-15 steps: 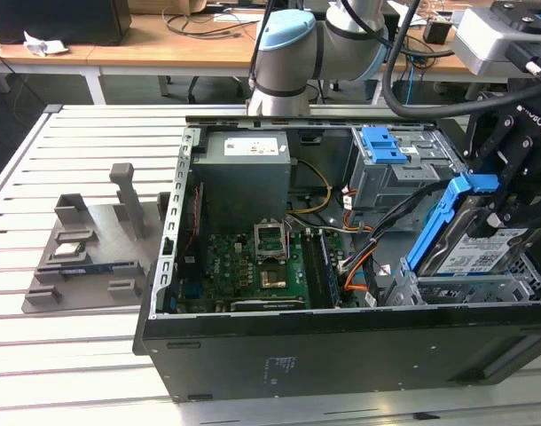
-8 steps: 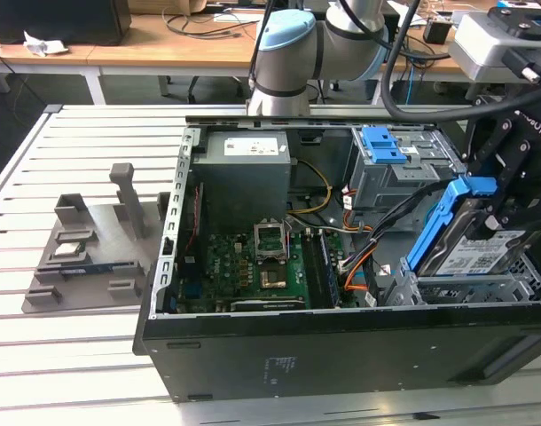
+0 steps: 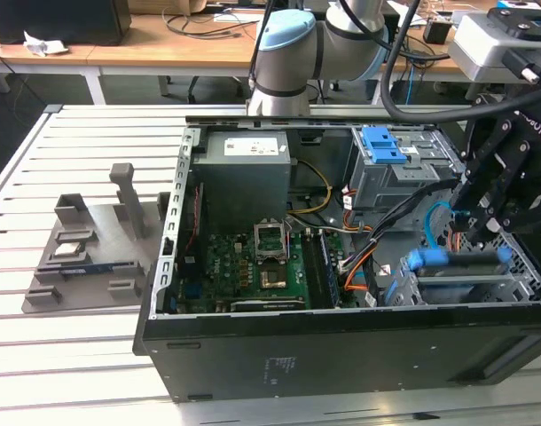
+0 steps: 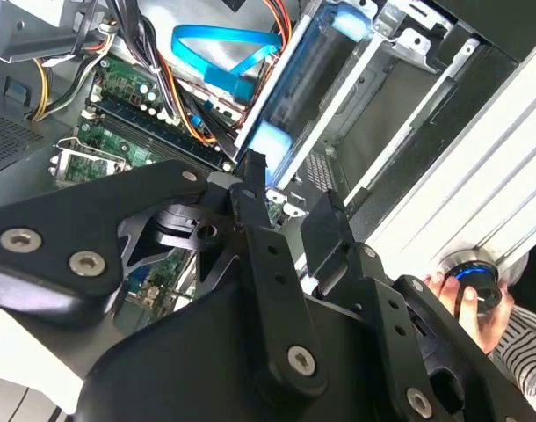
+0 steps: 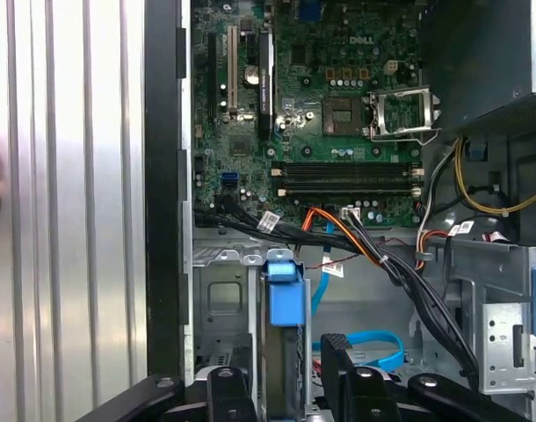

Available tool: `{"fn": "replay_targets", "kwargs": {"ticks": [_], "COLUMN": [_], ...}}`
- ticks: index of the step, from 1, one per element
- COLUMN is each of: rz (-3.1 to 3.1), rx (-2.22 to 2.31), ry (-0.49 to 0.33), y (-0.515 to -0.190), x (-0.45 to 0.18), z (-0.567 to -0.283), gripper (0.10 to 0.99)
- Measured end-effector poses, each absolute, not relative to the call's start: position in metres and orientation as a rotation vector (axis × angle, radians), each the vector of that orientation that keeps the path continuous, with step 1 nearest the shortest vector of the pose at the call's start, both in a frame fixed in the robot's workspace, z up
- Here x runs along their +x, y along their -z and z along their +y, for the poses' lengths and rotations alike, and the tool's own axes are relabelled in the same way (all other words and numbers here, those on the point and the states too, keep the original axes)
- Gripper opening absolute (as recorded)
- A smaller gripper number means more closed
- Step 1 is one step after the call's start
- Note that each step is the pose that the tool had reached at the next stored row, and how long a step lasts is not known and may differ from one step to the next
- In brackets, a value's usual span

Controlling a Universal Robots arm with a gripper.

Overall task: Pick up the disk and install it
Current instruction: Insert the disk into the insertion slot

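In the grey sheet-metal drive bay (image 5: 220,299) at a corner of the open black case (image 3: 341,355), the disk (image 5: 284,303) stands on edge. Its long axis runs along the case's side wall, and its glossy blue plastic carrier end faces the green motherboard (image 5: 338,88). The black gripper (image 5: 281,374) hangs over it, its fingers (image 5: 226,387) apart, one on each side of the thin, flat slab

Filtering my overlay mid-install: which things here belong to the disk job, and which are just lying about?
Job: disk, standing in the drive bay; gripper astride it.
Lying about: grey parts fixture, blue latch, motherboard, power supply.
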State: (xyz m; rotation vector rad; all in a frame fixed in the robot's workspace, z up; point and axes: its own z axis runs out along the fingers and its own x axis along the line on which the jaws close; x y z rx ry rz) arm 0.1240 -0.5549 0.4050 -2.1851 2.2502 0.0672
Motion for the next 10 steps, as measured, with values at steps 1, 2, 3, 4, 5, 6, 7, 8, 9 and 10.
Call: {"fn": "replay_targets", "kwargs": {"ticks": [1,2,3,4,5,6,7,8,9,10], "rz": [2.250,2.250,2.250,2.250,2.250,2.250,2.250,2.250,2.250,2.250], "rx": [-2.185,-2.185,-2.185,-2.185,-2.185,-2.185,-2.185,-2.185,-2.185,-2.185], "ry": [-0.067,-0.067,-0.067,-0.067,-0.067,-0.067,-0.067,-0.067,-0.067,-0.067], "y": [-0.4050,-0.4050,-0.4050,-0.4050,-0.4050,-0.4049,-0.4049,-0.4049,-0.4049,-0.4049], "x": [0.1240,0.1240,0.1240,0.1240,0.1240,0.1240,0.1240,0.1240,0.1240,0.1240], "z": [-0.5549,-0.5549,-0.5549,-0.5549,-0.5549,-0.5549,-0.5549,-0.5549,-0.5549,-0.5549], "gripper": [0.443,0.443,0.443,0.427,0.427,0.298,0.235,0.176,0.118,0.118]}}
